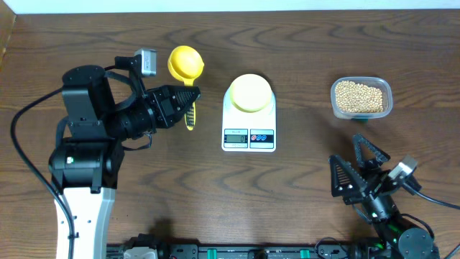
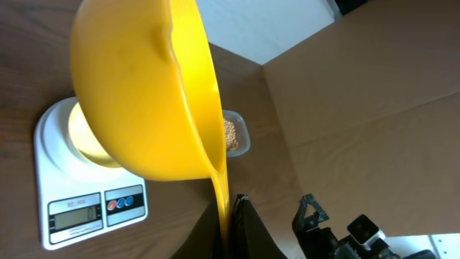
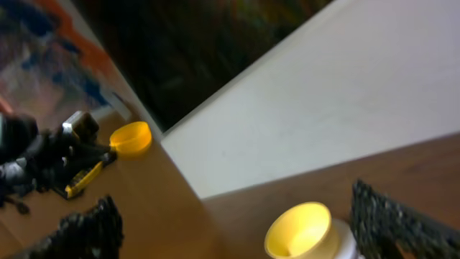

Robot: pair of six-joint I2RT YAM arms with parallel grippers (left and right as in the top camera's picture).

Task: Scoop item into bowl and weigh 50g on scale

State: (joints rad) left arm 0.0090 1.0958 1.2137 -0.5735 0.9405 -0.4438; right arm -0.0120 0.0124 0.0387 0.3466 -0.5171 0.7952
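Cream bowl [image 1: 249, 93] rests on white scale [image 1: 249, 124], beans [image 1: 359, 97] well apart.

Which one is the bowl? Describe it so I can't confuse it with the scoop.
Find the white scale in the middle of the table; the bowl sits on its round platform. It is pale cream and has no handle, unlike the brighter yellow scoop to its left, held by the left end effector.

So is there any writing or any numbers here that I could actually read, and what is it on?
Only one number here reads clearly.
The display of the scale: reads 0.
Small print above the display: too small to read.
The buttons beside it: symbols blurred.
The scoop, bowl and tub: no writing shows.
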